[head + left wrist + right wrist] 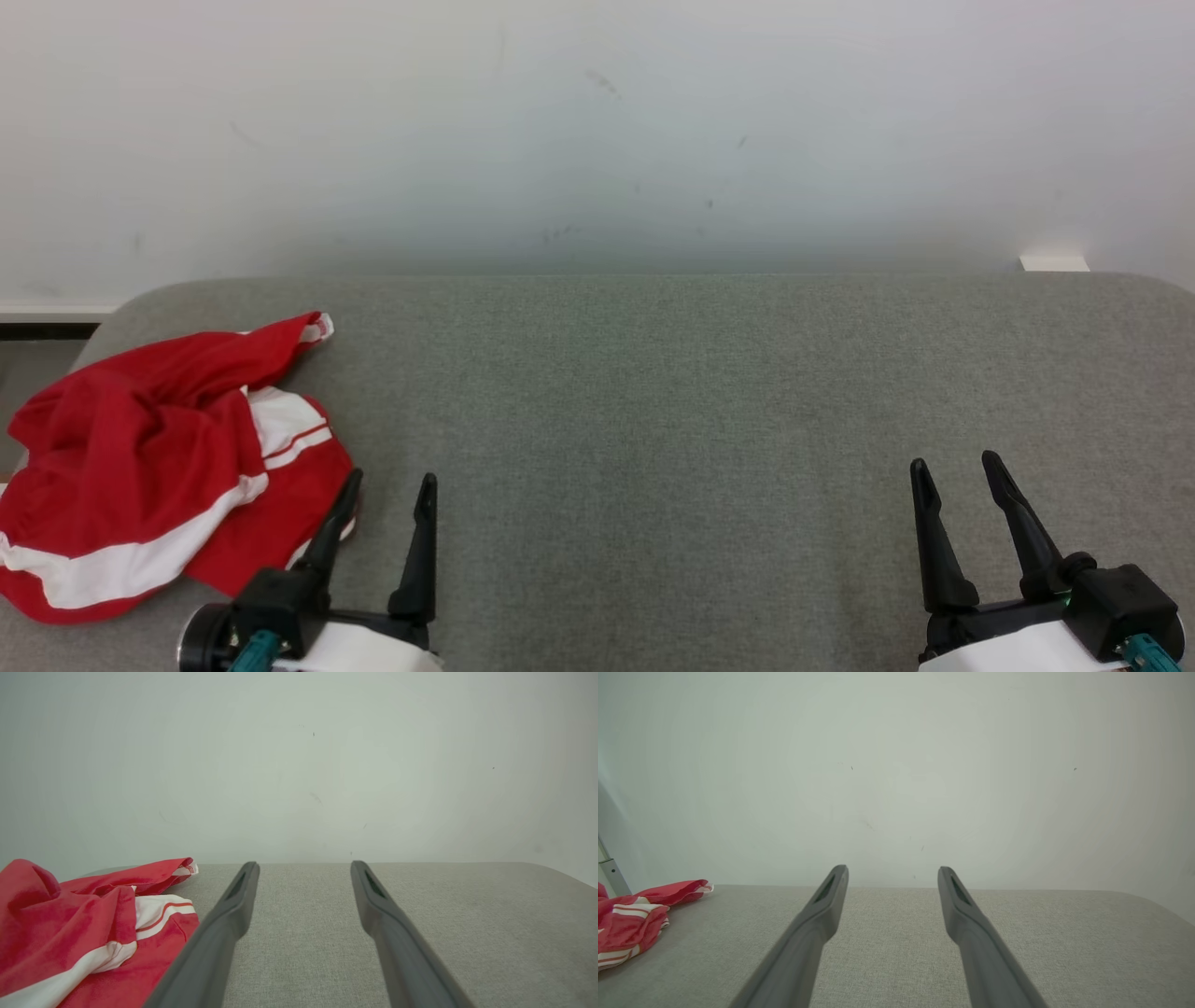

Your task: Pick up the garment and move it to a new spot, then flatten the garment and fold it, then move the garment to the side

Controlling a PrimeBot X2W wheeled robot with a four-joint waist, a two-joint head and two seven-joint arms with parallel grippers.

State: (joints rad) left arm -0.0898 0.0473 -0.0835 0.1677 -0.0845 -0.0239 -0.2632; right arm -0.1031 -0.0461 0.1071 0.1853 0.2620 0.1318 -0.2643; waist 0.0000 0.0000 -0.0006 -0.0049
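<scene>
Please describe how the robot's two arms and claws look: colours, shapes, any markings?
The left claw and right claw look alike: two long, thin, dark fingers tapering to pointed tips, on a black block. Behind it comes a white forearm shell with a small teal connector. No markings visible.

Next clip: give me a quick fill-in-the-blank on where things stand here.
The crumpled garment is red and ____.
It lies on the grey surface toward the robot's ____ side.
The left gripper and right gripper both stand ____, holding nothing.
Missing words: white; left; open.
</scene>
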